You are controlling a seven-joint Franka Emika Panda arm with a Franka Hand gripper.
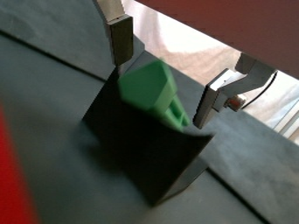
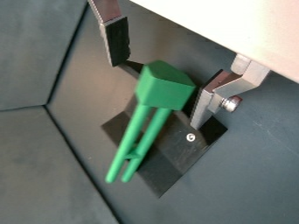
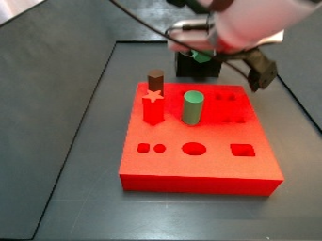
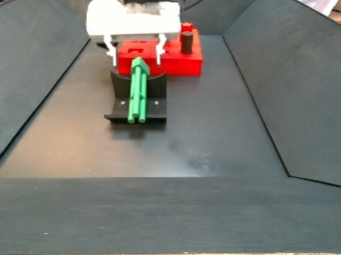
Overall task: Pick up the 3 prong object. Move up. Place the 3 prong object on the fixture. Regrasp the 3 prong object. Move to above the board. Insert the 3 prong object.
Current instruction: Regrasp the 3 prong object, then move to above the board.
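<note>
The green 3 prong object (image 2: 158,87) lies tilted on the dark fixture (image 2: 177,156), its thick head up between my fingers and its prongs (image 2: 131,149) pointing down the slope. My gripper (image 2: 162,74) is open around the head, with a clear gap at one finger (image 2: 119,44); the opposite finger (image 2: 205,101) stands close beside it. A wrist view shows the same: gripper (image 1: 163,74), green piece (image 1: 152,87), fixture (image 1: 146,153). In a side view the gripper (image 4: 134,55) straddles the piece (image 4: 138,92) on the fixture (image 4: 155,108). The red board (image 3: 201,151) lies nearby.
On the board stand an upright green cylinder peg (image 3: 193,106), a dark peg (image 3: 156,81) and a red star peg (image 3: 152,106). Raised black walls (image 4: 47,90) bound the dark floor. The board (image 4: 180,62) sits just behind the fixture.
</note>
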